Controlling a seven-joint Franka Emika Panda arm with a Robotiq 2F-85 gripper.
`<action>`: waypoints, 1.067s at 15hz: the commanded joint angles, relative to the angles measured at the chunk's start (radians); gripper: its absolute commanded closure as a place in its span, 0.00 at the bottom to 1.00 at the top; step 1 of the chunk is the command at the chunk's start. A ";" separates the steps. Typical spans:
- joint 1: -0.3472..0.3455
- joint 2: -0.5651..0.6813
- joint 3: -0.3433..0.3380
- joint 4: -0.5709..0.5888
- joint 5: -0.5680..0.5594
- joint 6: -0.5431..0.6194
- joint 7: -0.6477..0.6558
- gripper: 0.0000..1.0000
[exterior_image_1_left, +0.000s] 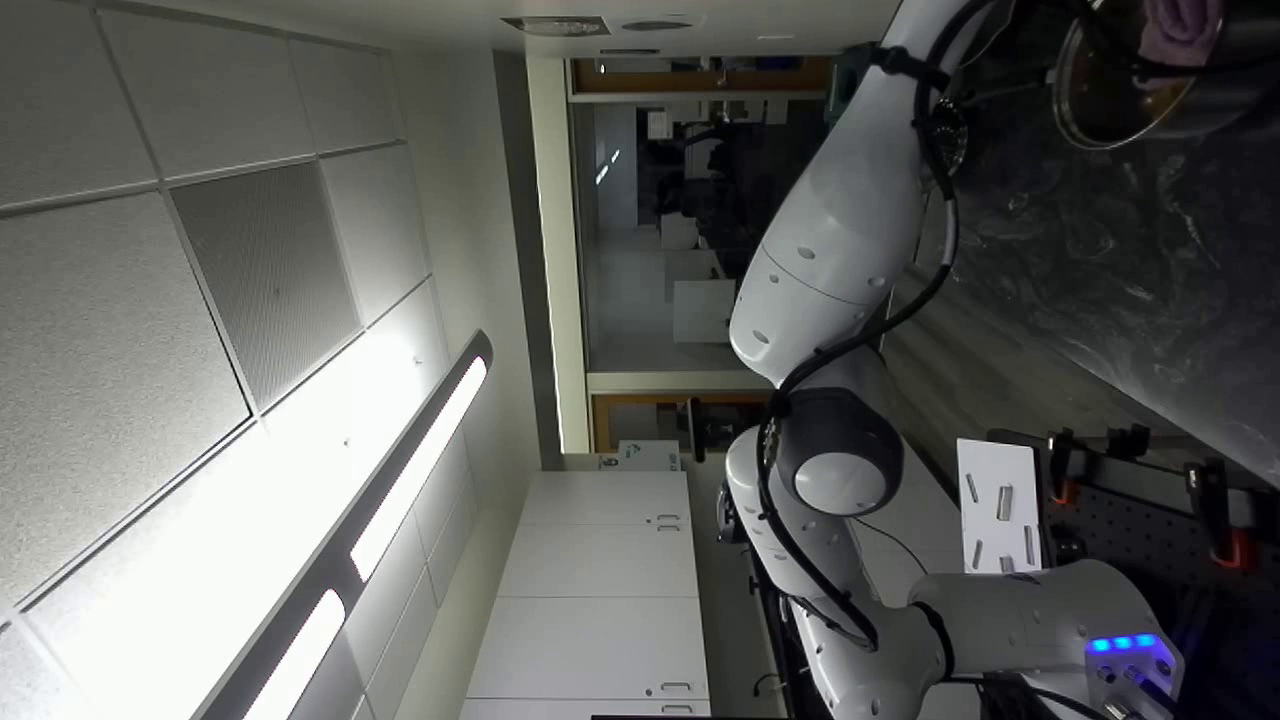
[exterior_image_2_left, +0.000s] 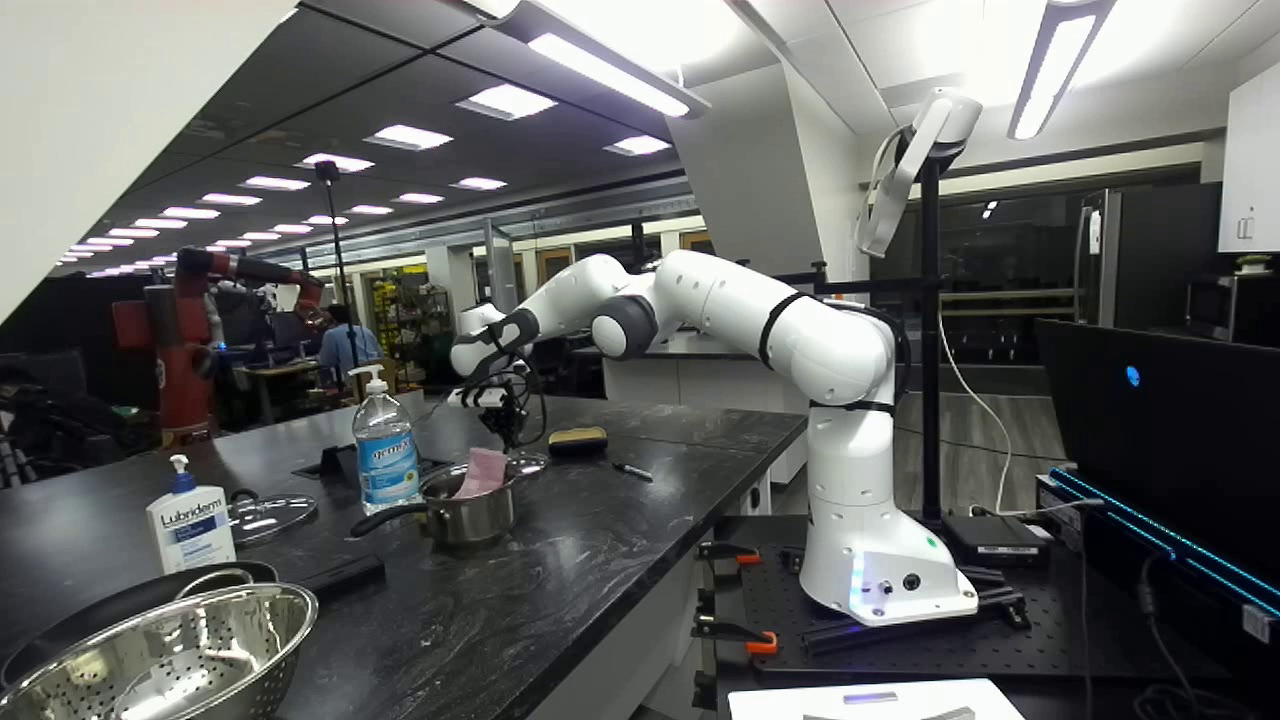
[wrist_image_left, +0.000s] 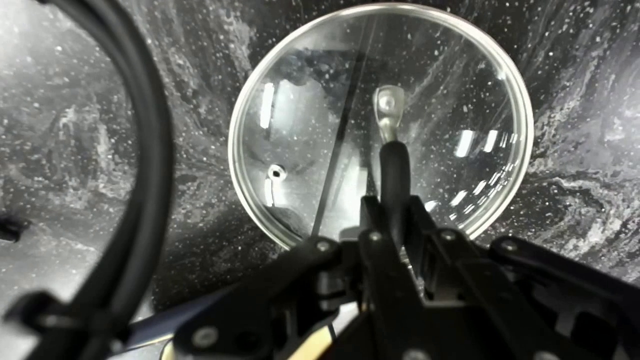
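Wrist view: I have the tool (wrist_image_left: 393, 207) pinching the black handle (wrist_image_left: 395, 167) of the glass lid (wrist_image_left: 450, 95) (bright reflections streak it). In an exterior view, the lid shows just beyond the steel saucepan (exterior_image_2_left: 472, 520) holding a pink cloth (exterior_image_2_left: 484, 471); whether it touches the table (exterior_image_2_left: 600, 530), I can't tell.
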 joint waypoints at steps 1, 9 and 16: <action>-0.009 0.020 0.008 0.052 0.002 -0.032 -0.021 0.96; 0.003 -0.015 0.024 0.034 0.000 -0.038 -0.096 0.96; 0.019 -0.051 0.019 0.048 -0.010 -0.065 -0.190 0.96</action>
